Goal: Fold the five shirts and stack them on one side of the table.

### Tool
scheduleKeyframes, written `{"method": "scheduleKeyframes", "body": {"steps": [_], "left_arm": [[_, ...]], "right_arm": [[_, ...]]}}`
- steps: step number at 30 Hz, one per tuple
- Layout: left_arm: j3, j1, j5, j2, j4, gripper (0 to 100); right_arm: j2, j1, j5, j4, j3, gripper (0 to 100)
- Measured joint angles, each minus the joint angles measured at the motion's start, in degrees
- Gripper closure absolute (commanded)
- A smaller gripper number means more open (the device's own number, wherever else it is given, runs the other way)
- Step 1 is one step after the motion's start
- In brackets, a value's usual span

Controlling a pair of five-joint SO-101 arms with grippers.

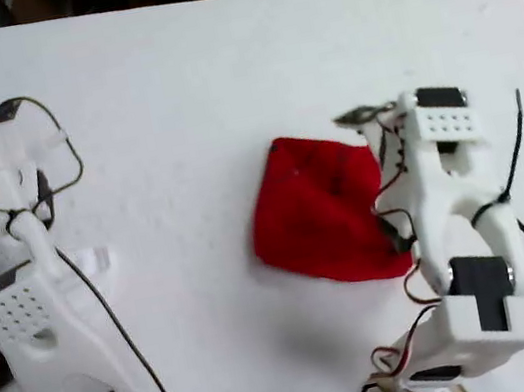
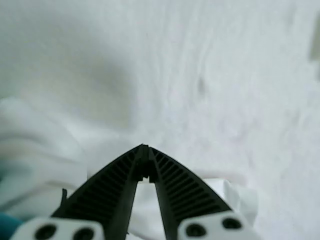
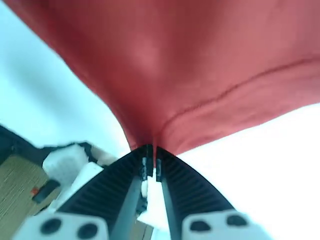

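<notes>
Shirt [image 1: 317, 209], red, lies rumpled and part-gathered on the white table [image 1: 171, 80], a little right of centre. In the high view, the right arm [image 1: 446, 204] stands over the shirt's right edge, and its wires [image 1: 394, 183] hang just beside the cloth. The left arm [image 1: 28, 308] is well apart at the table's left side, off the shirt. I see one shirt on the open table, so I judge the task to be at an early fold, with no stack formed on either side.

In the left wrist view, the left gripper [image 2: 144, 149] has its jaws pressed together at the tip, above bare table. Pale white folds [image 2: 35, 145] lie beside it; I cannot tell what they are, nor whether any of it is nipped.

In the right wrist view, the right gripper [image 3: 150, 151] is clenched on the shirt, the red cloth bunching into its tip and a seam [image 3: 235, 87] running across nearby.

The next move, as I judge it, calls for carrying that pinched edge across the shirt and laying it flat. The slack wires could snag the cloth, and the rumpled middle may fold unevenly unless the far edge is held down.
</notes>
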Motion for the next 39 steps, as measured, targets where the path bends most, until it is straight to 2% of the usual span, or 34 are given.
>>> {"method": "scheduleKeyframes", "body": {"steps": [8,11,13,16,20,24,32,37,39], "left_arm": [[0.0,1.3,0.0,0.0,-0.1,97],[0.0,1.6,0.0,0.0,-0.1,97],[0.0,1.6,0.0,0.0,-0.1,97],[0.0,1.6,0.1,0.0,-0.1,97],[0.0,2.3,0.1,0.0,-0.1,97],[0.0,2.2,0.1,0.0,-0.1,97],[0.0,2.2,0.1,0.0,-0.1,97],[0.0,2.3,0.1,0.0,-0.1,97],[0.0,2.3,0.1,0.0,-0.3,97]], "right_arm": [[-4.7,4.7,1.0,-6.2,-2.5,97.9],[-5.9,4.3,-3.3,-10.5,-2.5,97.9],[-6.0,2.4,-7.6,-12.4,-0.5,97.8],[-6.4,-3.8,-9.7,-13.0,4.2,97.8],[-6.4,-12.0,-10.4,-14.2,10.6,97.8],[-6.4,-14.2,-10.4,-15.6,16.7,97.8],[-11.3,-13.4,-7.4,-15.8,19.5,97.8],[-20.1,-4.9,-8.1,-19.9,19.3,96.7],[-22.7,-0.7,-11.5,-23.5,18.1,90.0]]}}
